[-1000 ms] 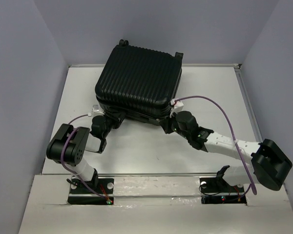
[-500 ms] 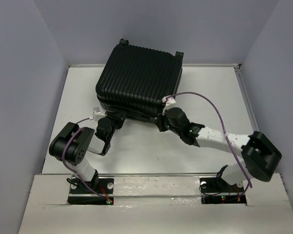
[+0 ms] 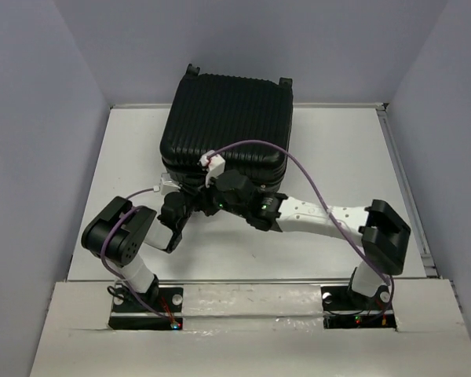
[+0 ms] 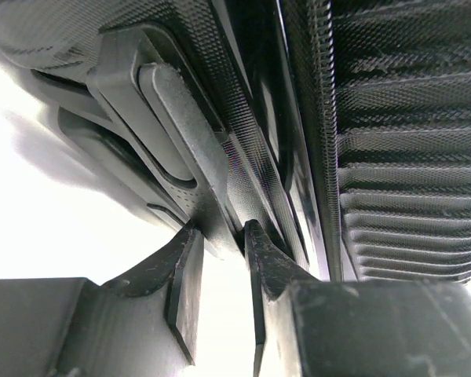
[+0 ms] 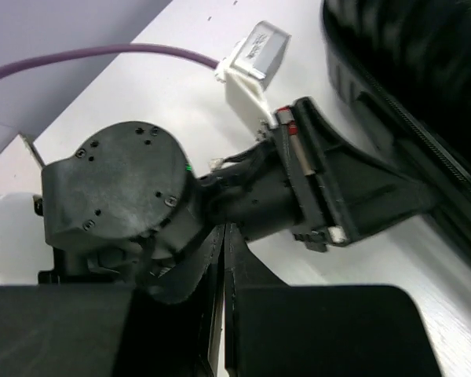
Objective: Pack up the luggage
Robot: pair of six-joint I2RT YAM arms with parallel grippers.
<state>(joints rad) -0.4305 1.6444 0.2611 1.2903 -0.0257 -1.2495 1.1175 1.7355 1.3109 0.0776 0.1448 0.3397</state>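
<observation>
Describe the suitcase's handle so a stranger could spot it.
Start at the big black ribbed suitcase on the white table. On its side facing the arms lies the handle, a smooth flat bar in a sunken frame. Alone smooth among ridges, it is pinched by the left end effector.

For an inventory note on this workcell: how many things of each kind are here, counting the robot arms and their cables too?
Black ribbed hard-shell suitcase: 1
Black-and-white robot arms: 2
Purple cables: 2
Total: 5
</observation>
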